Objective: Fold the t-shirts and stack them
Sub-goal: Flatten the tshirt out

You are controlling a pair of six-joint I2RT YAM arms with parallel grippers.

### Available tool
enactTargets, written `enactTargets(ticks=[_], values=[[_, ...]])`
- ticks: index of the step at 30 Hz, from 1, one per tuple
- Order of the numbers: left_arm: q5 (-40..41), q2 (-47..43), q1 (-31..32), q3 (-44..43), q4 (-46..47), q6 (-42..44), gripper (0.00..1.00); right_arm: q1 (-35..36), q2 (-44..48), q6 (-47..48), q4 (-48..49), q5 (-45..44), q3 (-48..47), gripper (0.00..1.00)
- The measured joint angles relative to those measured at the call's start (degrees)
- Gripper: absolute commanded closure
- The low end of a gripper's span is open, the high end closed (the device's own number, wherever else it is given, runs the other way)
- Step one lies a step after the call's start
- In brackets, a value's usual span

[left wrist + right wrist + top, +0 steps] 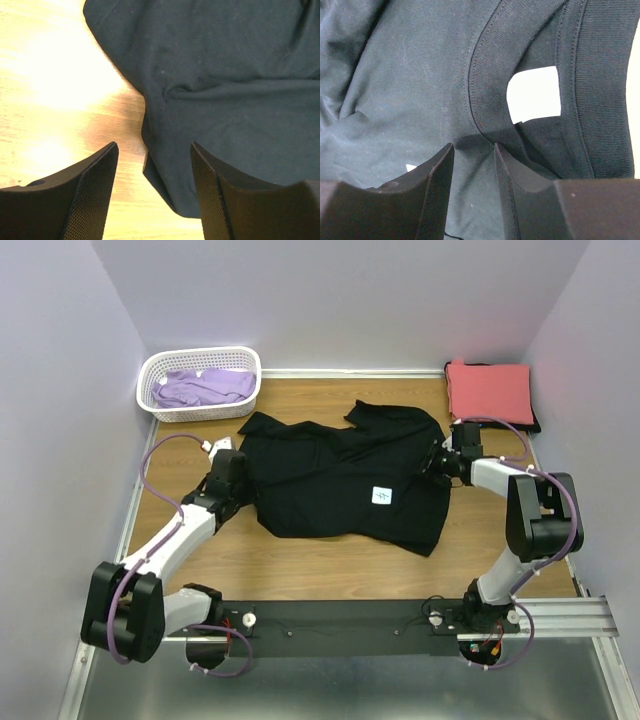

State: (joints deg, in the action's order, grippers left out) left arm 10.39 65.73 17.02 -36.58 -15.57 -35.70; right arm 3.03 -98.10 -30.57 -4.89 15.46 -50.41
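The black t-shirt (340, 475) lies spread and rumpled on the wooden table, with a white tag (381, 496) showing. My left gripper (232, 478) is open at its left edge; in the left wrist view the gripper (154, 146) straddles the shirt's hem (160, 165). My right gripper (441, 462) is at the shirt's right edge; in the right wrist view the gripper (473, 146) has its jaws narrowly apart over the fabric just beside the ribbed collar (485, 90). A folded coral-red shirt (488, 390) lies at the back right on a dark cloth (536, 423). A lavender shirt (205, 387) lies in the basket.
The white lattice basket (158, 368) stands at the back left corner. Purple walls close in the table on the left, back and right. Bare wood (330, 570) shows in front of the black shirt, and the arm rail (400, 618) runs along the near edge.
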Motion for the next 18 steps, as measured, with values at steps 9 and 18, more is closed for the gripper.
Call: enactTargets(ticks=[9, 18], values=[[-0.46, 12.61, 0.0, -2.12, 2.69, -0.66, 0.77, -0.15, 0.94, 0.17, 3.65, 0.74, 2.43, 0.53], [10.45, 24.35, 10.56, -20.87, -5.16, 1.42, 0.93, -0.17, 1.05, 0.31, 6.01, 2.01, 3.52, 0.53]])
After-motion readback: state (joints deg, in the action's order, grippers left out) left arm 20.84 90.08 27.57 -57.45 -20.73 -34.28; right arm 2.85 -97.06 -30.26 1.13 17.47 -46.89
